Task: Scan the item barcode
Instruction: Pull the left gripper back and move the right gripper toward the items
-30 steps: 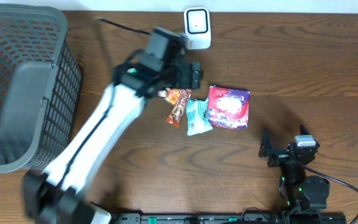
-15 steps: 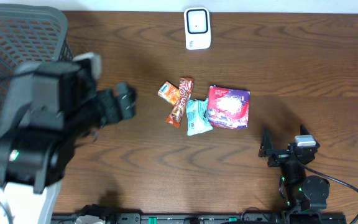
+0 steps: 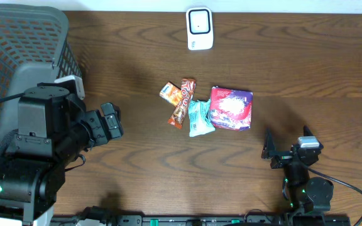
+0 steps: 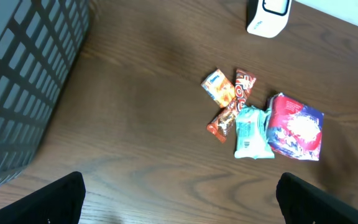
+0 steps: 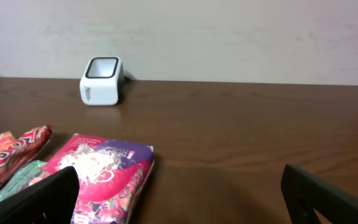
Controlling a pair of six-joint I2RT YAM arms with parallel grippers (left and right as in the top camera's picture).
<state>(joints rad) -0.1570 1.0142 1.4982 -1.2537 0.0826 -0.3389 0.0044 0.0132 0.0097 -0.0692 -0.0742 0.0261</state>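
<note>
On the brown bench [image 3: 294, 63] we see the grey basket [image 3: 17, 37] at the left, our left claw [image 3: 113, 121] spread wide and holding nothing beside it, four snack packets [image 3: 209, 108] clustered mid-bench, the right claw [image 3: 269, 149] likewise spread, and the white scanner [image 3: 199, 28] at the far edge.

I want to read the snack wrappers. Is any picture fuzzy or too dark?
Overhead: sharp and evenly lit, with only soft shadows on the table. Left wrist: the basket up close looks blurry. Right wrist: the purple packet is a bit soft, the white scanner is clear.
</note>
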